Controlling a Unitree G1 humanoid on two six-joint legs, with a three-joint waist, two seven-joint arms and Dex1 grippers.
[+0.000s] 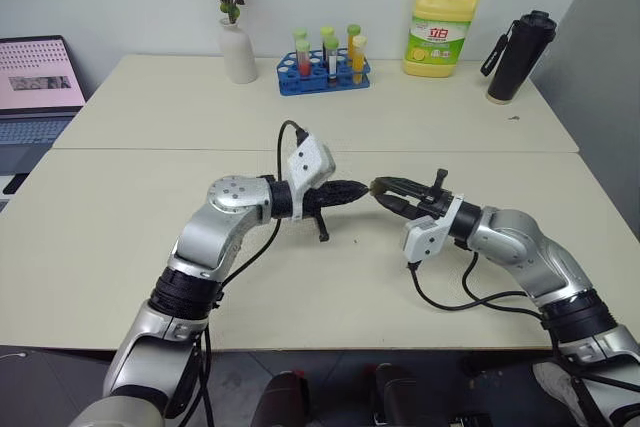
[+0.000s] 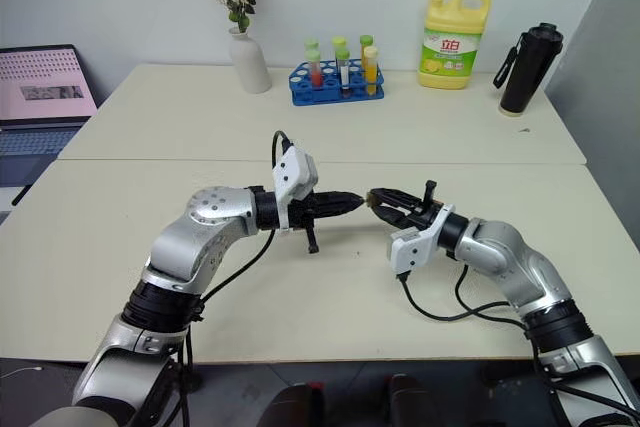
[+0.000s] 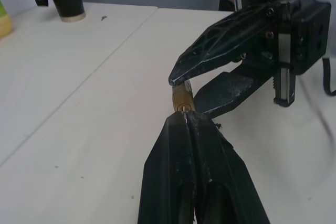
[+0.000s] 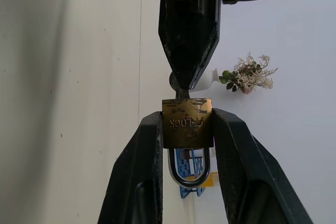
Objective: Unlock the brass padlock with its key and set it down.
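Meeting tip to tip above the table (image 1: 120, 227), the left gripper (image 3: 185, 121) and the right gripper (image 4: 187, 124) hold the work between them. The right gripper's two black, matte, tapering fingers (image 4: 137, 171) clamp the brass padlock (image 4: 187, 122) by its flat sides; its body is a small squarish block of scuffed golden brass with stamped lettering, and its thin silvery U-shaped shackle (image 4: 189, 174) hangs back between those fingers. The left gripper's two fingers are pressed together into one point that touches the padlock's keyway face. A small greyish metal piece, the key (image 4: 176, 83), shows at that point, pinched in the tips.

Counted: one padlock, one key, two grippers. Well beyond the grippers, along the table's far edge, stand one white vase (image 1: 238, 50) of dried flowers, one blue rack of tubes (image 1: 324, 71), one yellow pump bottle (image 1: 441, 29) and one black flask (image 1: 520, 55). The pale, smooth tabletop below and around both grippers is open out to its near edge.
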